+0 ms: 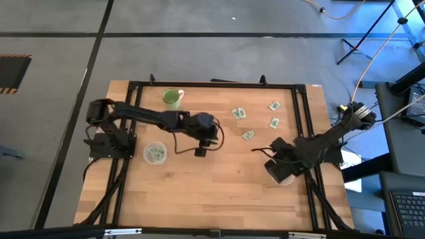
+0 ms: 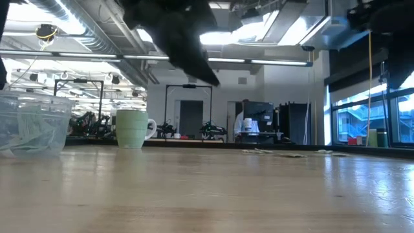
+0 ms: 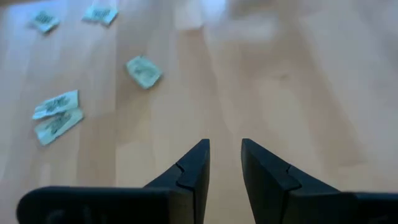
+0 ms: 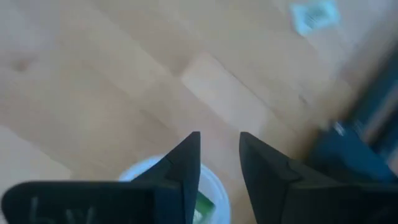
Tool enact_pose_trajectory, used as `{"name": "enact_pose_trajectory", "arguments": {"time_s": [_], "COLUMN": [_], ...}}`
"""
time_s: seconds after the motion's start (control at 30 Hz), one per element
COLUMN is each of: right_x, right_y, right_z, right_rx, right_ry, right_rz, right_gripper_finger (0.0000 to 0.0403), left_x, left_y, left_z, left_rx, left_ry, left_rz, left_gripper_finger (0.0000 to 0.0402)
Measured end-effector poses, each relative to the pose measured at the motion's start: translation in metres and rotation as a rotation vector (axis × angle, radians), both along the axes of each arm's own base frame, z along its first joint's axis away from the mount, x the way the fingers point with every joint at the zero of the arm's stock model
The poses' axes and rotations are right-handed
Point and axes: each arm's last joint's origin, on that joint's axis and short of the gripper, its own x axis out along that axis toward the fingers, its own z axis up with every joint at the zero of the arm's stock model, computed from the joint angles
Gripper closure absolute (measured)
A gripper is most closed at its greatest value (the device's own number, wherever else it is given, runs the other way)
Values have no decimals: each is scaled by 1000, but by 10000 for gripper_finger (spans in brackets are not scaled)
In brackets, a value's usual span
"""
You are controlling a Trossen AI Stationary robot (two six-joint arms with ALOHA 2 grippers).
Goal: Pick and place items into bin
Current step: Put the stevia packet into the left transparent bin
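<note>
Several small green-and-white packets point(image 1: 248, 135) lie flat on the wooden table point(image 1: 219, 192), right of centre toward the far side; they also show in the left wrist view, packets point(image 3: 143, 71). My left gripper point(image 3: 225, 149) hangs open above bare wood near mid-table point(image 1: 207, 143), holding nothing. My right gripper point(image 4: 221, 149) stands open, pointing steeply down over a round white bin point(image 4: 214, 186) with a green packet point(image 4: 204, 204) inside, at the table's right side point(image 1: 277, 170). A clear round bin point(image 1: 155, 153) holding packets rests on the table by the left arm.
A light-green mug point(image 1: 172, 98) stands upright near the far edge, left of centre, and shows in the low view as the mug point(image 2: 132, 128) beside the clear bin point(image 2: 32, 129). Black frame rails point(image 1: 302, 119) run along the table's sides. Bare wood stretches across the near half.
</note>
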Motion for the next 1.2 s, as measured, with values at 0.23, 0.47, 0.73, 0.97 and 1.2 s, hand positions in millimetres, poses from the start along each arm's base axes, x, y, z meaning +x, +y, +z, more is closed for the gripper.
{"name": "enact_pose_trajectory", "arguments": {"time_s": [0.23, 0.47, 0.73, 0.97, 1.2], "right_x": [39, 65, 79, 84, 79], "right_y": [-35, -82, -116, -139, -156], "right_z": [0, 4, -1, -30, -54], "right_rx": [25, -53, -23, 88, 143], "right_ry": [-77, -154, -160, -133, -130], "right_rz": [195, 245, 277, 254, 190], "right_gripper_finger": [303, 307, 307, 307, 307], "left_x": [-30, -57, -102, -146, -167], "left_y": [38, 43, 32, 21, 17], "left_z": [25, 18, 13, 10, 19], "left_rx": [-139, -175, -215, -174, -137], "left_ry": [-87, -124, -192, -367, -483], "left_rz": [-8, -35, 1, 17, 23], "left_gripper_finger": [318, 320, 320, 320, 320]}}
